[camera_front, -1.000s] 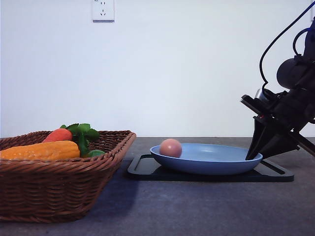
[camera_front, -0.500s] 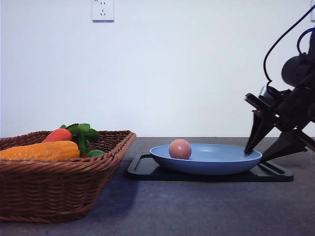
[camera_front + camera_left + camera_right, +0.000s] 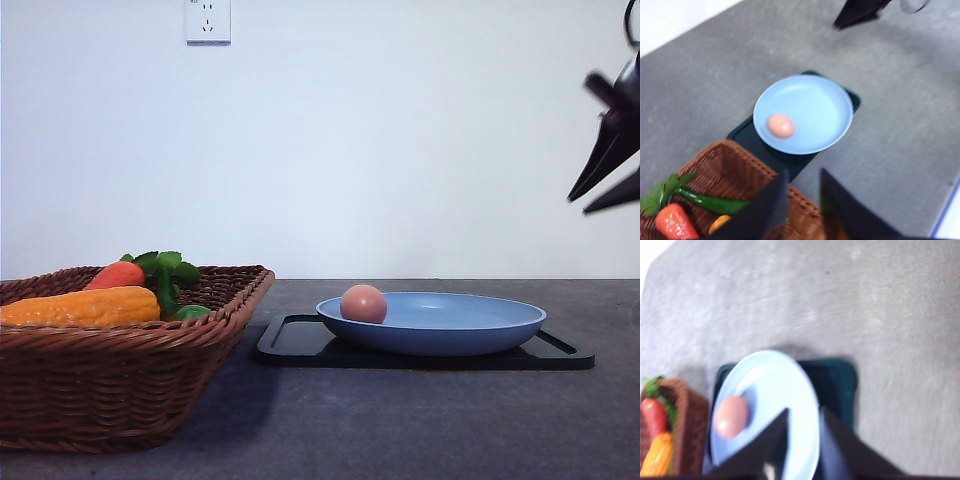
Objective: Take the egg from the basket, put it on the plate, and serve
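Both grippers, right gripper (image 3: 603,190) and left gripper (image 3: 804,197), are narrowly parted and empty. Avoid bumping the plate (image 3: 470,335); the loose egg (image 3: 363,303) could roll off.

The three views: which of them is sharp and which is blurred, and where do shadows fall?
Front view: sharp on the egg, the plate and the basket, which casts a soft shadow toward the tray; the right claw is a dark silhouette. Left wrist view: slightly soft, with the left claw out of focus. Right wrist view: the most blurred, edges smeared.
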### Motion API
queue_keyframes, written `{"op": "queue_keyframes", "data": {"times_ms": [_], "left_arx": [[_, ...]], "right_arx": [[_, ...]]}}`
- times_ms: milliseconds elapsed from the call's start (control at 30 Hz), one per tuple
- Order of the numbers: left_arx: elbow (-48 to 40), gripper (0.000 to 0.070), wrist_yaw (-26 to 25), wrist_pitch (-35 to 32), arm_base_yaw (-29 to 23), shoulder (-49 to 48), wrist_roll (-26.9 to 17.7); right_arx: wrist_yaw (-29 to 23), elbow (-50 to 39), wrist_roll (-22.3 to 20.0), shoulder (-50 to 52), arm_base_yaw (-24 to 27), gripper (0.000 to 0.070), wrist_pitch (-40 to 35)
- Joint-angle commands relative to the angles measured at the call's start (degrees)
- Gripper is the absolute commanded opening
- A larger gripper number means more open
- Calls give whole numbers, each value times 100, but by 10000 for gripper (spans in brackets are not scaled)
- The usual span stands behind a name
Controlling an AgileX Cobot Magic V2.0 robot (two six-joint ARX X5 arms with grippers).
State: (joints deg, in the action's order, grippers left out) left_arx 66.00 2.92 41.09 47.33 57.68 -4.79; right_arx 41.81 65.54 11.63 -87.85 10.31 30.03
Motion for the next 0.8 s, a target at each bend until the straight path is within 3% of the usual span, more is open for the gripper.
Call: {"op": "queue_keyframes", "data": {"times_ms": [0,167,367,567,767], "left_arx": [[92,0,21,-38,-102,243,-203],[90,0,19,-65,-823,934,-223],[-99,0,-131,-381,-1979,1397,-17],[-918,0,-702,-1323,-2950,1104,435],[-2325,0,-761,-2519,-3126,187,736]], "right_arx": [[-97,90,-381,160,-15,0,217],[-924,65,-706,816,-416,0,933],[-2429,-275,-767,1757,-1334,0,947],[-3705,-1130,-769,2763,-2355,0,84],[-4694,-2526,-764,3804,-3109,0,-1369]]}}
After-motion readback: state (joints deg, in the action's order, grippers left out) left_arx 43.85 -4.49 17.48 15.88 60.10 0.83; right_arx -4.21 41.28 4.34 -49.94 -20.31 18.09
